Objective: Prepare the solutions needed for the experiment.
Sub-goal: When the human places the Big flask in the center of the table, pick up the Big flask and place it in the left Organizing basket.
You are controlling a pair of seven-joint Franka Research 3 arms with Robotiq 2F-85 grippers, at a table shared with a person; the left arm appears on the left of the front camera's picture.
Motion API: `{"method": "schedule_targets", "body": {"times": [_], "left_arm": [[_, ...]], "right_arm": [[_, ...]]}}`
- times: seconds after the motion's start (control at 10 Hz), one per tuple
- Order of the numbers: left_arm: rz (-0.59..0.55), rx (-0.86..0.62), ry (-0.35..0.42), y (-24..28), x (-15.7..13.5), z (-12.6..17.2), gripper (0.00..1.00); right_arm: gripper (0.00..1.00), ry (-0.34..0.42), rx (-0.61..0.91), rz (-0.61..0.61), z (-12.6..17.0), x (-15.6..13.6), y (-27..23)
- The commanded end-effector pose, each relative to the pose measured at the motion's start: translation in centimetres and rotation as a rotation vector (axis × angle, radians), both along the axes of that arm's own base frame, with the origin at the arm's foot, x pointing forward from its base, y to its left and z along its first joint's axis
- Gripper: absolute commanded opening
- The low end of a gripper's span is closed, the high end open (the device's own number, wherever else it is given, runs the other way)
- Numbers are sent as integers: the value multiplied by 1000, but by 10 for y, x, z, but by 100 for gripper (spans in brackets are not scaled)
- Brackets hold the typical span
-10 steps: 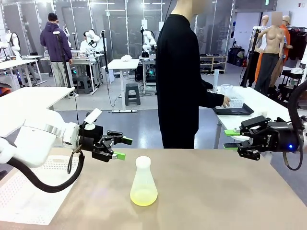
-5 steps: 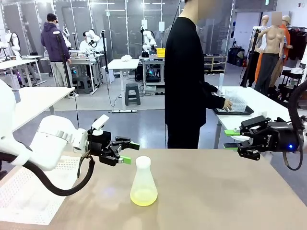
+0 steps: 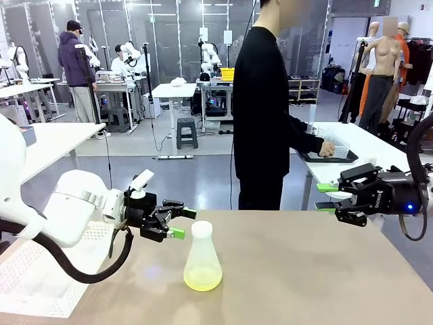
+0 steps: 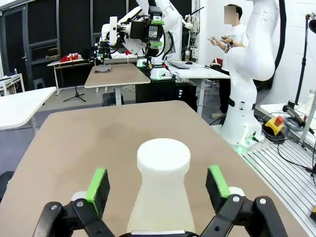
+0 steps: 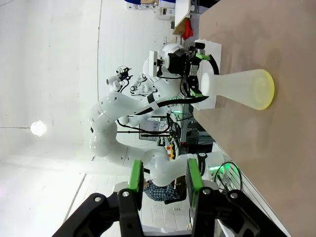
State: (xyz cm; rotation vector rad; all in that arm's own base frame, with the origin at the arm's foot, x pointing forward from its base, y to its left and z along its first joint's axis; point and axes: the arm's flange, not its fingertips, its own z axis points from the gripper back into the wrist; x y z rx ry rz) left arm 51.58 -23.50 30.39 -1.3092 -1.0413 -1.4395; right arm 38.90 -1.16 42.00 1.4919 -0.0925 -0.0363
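Note:
A translucent conical flask (image 3: pixel 202 257) stands upright at the middle of the brown table (image 3: pixel 311 271), with the solution (image 3: pixel 202 278) as a shallow yellow layer at its bottom. My left gripper (image 3: pixel 184 223) is open at neck height, just left of the flask's neck. In the left wrist view the white flask neck (image 4: pixel 163 158) sits centred ahead of the open left gripper (image 4: pixel 158 182), its green pads (image 4: pixel 98 183) not touching it. My right gripper (image 3: pixel 326 197) hovers at the table's right edge with nothing between its parted fingers. The right wrist view shows that gripper (image 5: pixel 164 177) far from the flask (image 5: pixel 242 89).
A white perforated mat (image 3: pixel 34 271) lies at the table's left. A person in black (image 3: pixel 267 108) stands at the far side, turned to a side table on the right, one hand (image 3: pixel 327 147) on a clear box over a black tray (image 3: pixel 329 158).
My left arm has swung right and slightly down, bringing its open gripper up to the flask's neck. The person has shifted a little right. The right arm has not moved.

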Motion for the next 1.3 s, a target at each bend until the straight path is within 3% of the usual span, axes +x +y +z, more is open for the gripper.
{"method": "schedule_targets", "body": {"times": [0.0,0.4,0.5,0.9,1.2], "left_arm": [[0,1,2,0,-1,3,100],[0,0,2,0,0,-1,100],[-34,-58,49,-2,3,-10,100],[41,-25,50,-8,8,-38,100],[8,-76,79,-29,4,-46,100]], "right_arm": [[46,-17,4,2,0,0,0],[46,-17,4,2,0,0,0],[46,-17,4,2,0,0,0],[46,-17,4,2,0,0,0],[46,-17,4,2,0,0,0]]}}
